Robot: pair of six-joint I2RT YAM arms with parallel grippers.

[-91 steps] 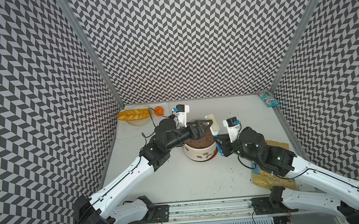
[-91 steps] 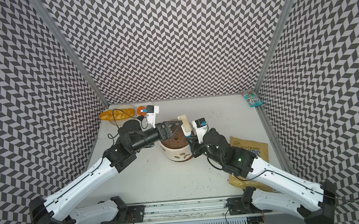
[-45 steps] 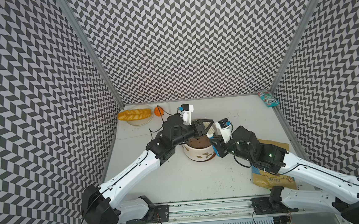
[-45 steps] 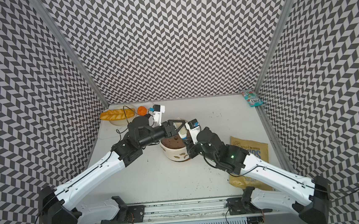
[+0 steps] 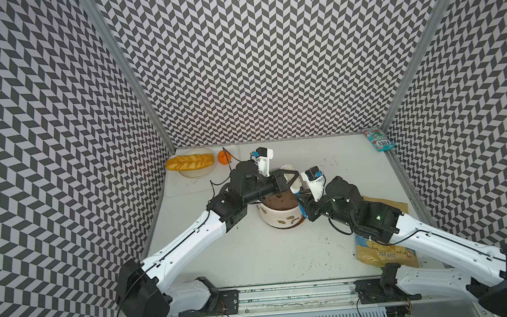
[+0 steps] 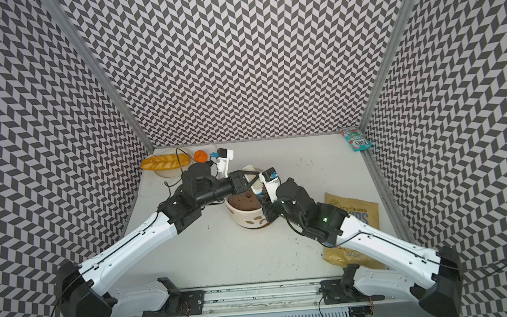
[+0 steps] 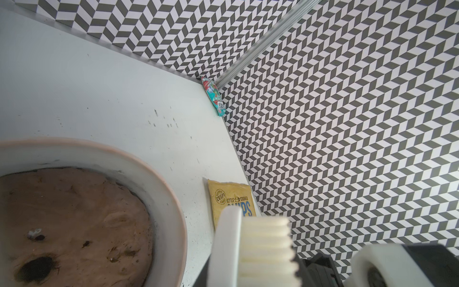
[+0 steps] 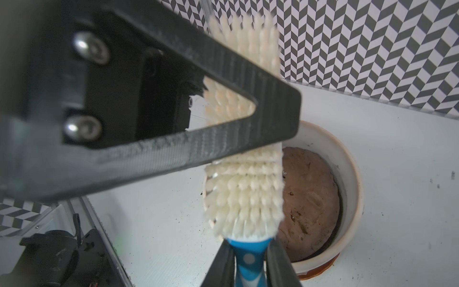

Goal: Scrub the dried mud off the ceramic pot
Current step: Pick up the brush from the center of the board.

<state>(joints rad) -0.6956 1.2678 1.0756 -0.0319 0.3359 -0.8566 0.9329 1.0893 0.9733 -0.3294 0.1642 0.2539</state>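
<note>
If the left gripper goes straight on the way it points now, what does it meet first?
The brush: its white head stands right before the left gripper, seemingly between the jaws; contact is unclear.

Your left arm [image 5: 190, 241] and right arm [image 5: 438, 243] both stretch forward with bent elbows, so the wrists nearly meet. Your left gripper [image 5: 292, 181] is clamped across the head of the brush [image 8: 243, 193]. Your right gripper [image 8: 249, 244] closely flanks its handle, but its grip is unclear.

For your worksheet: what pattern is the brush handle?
Brush handle: blue with white dots; right wrist view.
</note>
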